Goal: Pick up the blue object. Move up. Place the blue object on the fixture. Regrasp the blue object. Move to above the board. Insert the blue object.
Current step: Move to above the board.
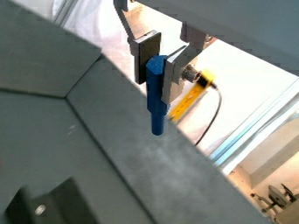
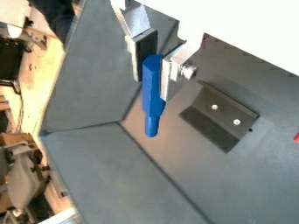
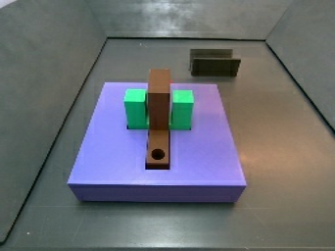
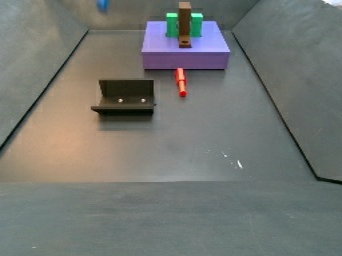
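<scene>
While the claw point(image 2: 156, 54) hangs high above the grey floor point(image 4: 201, 150), its two silver fingers point(image 1: 146, 45) are clamped on the top of one blue object point(image 2: 152, 96), a short rod that points straight down in both wrist views point(image 1: 156, 92); a wrist view shows one fixture point(image 2: 219, 115) on the floor well below the rod; in a side view only a blue speck point(image 4: 102, 5) at the upper edge shows the rod, with the claw itself out of sight; one board point(image 3: 160, 142) lies flat on the floor, bearing one brown bar point(image 3: 159, 108) with one round hole point(image 3: 159, 155) and two green blocks point(image 3: 135, 108); one small red rod point(image 4: 182, 81) lies on the floor just beside the board's edge, between the board and the fixture
</scene>
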